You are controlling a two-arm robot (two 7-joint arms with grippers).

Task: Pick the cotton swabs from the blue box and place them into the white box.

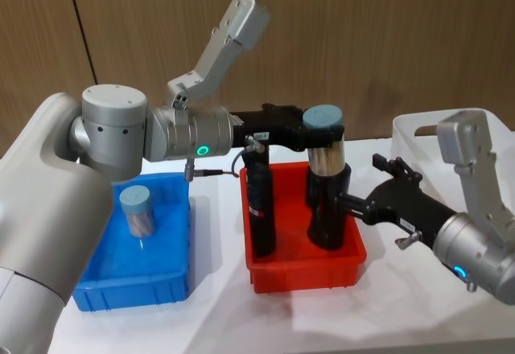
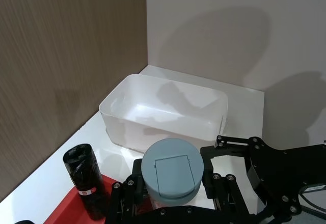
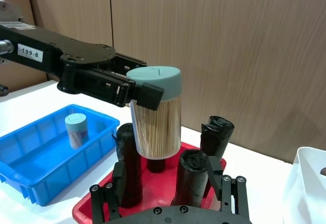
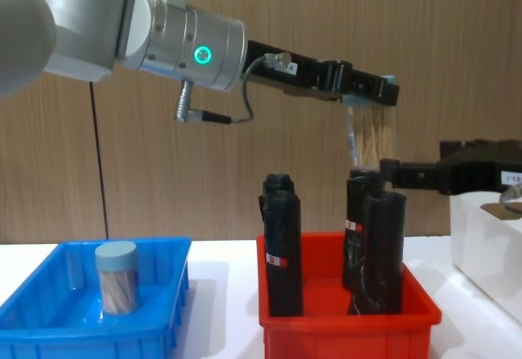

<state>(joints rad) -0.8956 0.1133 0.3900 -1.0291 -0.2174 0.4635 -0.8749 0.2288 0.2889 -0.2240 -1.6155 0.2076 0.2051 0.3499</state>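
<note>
Left gripper [image 1: 320, 138], we record, clamped on one clear cylindrical plastic cotton-swab tub [image 1: 327, 162], blue-grey lid, red plastic bin [image 1: 306, 272] below its fingers [image 3: 150, 94], empty-looking white plastic box [image 2: 147, 132] beyond them; second tub [image 1: 137, 209] sits behind in the shallow blue plastic tray [image 1: 133, 294]; right gripper [image 1: 392, 179] spread, empty.

White box [image 4: 483, 245] cut off at chest view's edge; cotton swabs [image 4: 371, 143] lid behind left end effector [image 4: 369, 90].
</note>
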